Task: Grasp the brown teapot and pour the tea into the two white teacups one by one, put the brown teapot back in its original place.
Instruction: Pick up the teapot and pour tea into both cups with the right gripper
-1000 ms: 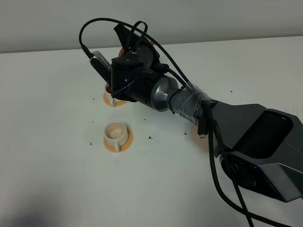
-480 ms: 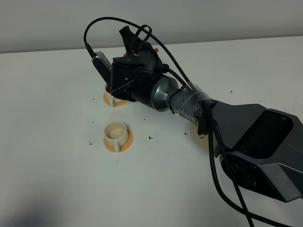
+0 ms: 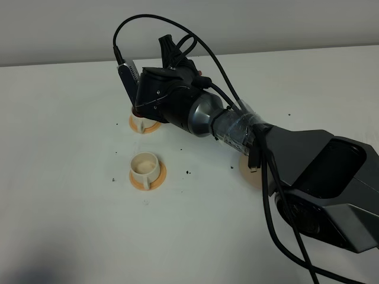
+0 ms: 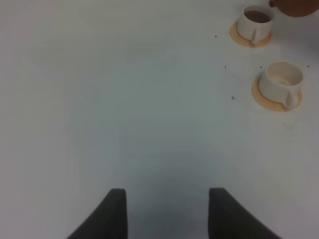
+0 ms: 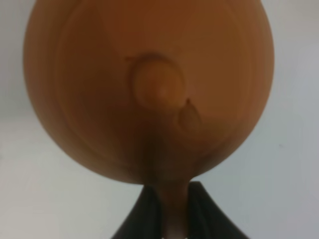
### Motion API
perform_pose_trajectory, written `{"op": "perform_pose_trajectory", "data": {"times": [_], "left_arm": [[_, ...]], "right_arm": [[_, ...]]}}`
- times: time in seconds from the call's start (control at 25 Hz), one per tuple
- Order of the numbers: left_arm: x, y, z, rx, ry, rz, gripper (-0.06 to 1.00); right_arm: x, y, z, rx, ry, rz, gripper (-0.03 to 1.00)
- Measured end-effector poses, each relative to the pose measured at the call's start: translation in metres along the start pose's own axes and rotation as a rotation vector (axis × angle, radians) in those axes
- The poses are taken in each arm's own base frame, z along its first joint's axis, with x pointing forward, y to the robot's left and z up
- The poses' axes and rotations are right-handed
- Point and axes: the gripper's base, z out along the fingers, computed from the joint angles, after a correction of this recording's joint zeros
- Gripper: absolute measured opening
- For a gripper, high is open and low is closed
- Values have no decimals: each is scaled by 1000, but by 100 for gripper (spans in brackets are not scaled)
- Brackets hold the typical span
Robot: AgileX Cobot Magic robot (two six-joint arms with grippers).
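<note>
The brown teapot [image 5: 149, 89] fills the right wrist view, lid knob facing the camera. My right gripper [image 5: 172, 214] is shut on its handle. In the exterior view the right arm [image 3: 225, 121] reaches across to the far white teacup [image 3: 142, 124] and hides nearly all of the pot. That cup [image 4: 255, 22] holds dark tea, and the pot's edge [image 4: 296, 5] shows just beyond it. The near white teacup [image 3: 144, 167] looks pale inside. The beige coaster [image 3: 251, 174] lies partly under the right arm. My left gripper [image 4: 167, 214] is open over bare table.
Each cup stands on a small orange disc [image 3: 157, 176]. Small dark specks [image 3: 188, 172] dot the white table around the cups. The right arm's cables [image 3: 278, 231] loop over the table's right half.
The right wrist has turned and shifted slightly right above the far cup. The orange patches of pot seen behind the gripper earlier now barely show. The cups have not moved.
</note>
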Motion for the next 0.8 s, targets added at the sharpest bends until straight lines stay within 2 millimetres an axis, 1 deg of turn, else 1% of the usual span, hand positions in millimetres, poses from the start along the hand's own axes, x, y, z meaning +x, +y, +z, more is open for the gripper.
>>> {"op": "perform_pose_trajectory", "data": {"times": [0.16, 0.36, 0.48, 0.8], "left_arm": [[0, 0, 0, 0, 0, 0, 39], [0, 0, 0, 0, 0, 0, 39], [0, 0, 0, 0, 0, 0, 39], [0, 0, 0, 0, 0, -1, 39]], "right_arm": [[6, -9, -9, -39, 3, 79, 11], [21, -13, -12, -168, -2, 186, 11], [30, -13, -9, -250, -32, 241, 11], [42, -7, 6, -413, -152, 386, 11]]}}
